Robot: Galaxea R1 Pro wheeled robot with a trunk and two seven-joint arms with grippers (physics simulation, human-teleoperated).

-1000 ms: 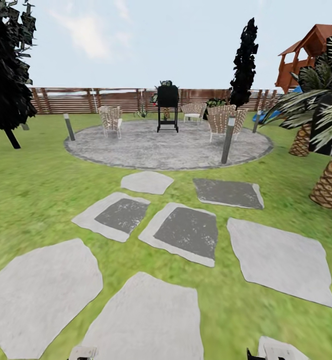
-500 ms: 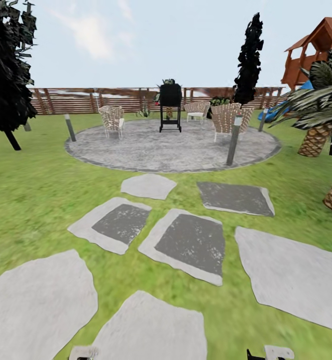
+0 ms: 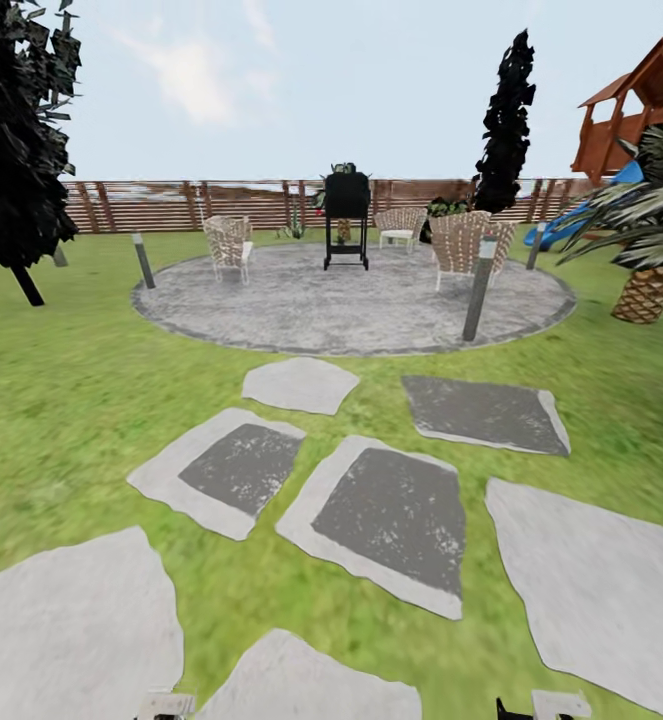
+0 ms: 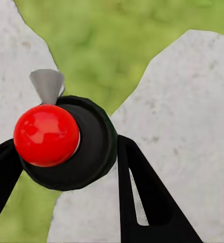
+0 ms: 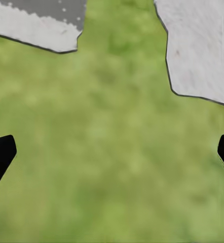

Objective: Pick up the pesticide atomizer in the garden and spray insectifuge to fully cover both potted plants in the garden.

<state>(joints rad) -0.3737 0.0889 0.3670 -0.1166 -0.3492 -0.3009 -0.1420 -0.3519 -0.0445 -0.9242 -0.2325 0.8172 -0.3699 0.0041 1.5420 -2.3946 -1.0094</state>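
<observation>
The pesticide atomizer (image 4: 66, 147) sits between the two black fingers of my left gripper (image 4: 66, 157), which is shut on it. In the left wrist view I see its dark round body, a red ball and a grey nozzle, above a pale stepping stone and grass. My right gripper (image 5: 112, 154) is open and holds nothing, its black fingertips (image 5: 0, 157) wide apart over the lawn. A small green plant (image 3: 293, 228) stands far off by the fence, too small to identify. The garden's round grey patio (image 3: 351, 305) lies ahead.
Stepping stones (image 3: 386, 510) cross the lawn toward the patio. On the patio are wicker chairs (image 3: 229, 243), a black grill (image 3: 346, 215) and short posts (image 3: 478, 290). A palm (image 3: 651, 270) and a red playhouse stand right, a dark tree (image 3: 16, 150) left, and a brown fence (image 3: 171, 205) behind.
The whole head view has shifted: stepping stones slid down and the palms slid right and partly out of frame, so the camera has moved forward. Nothing in the garden moved.
</observation>
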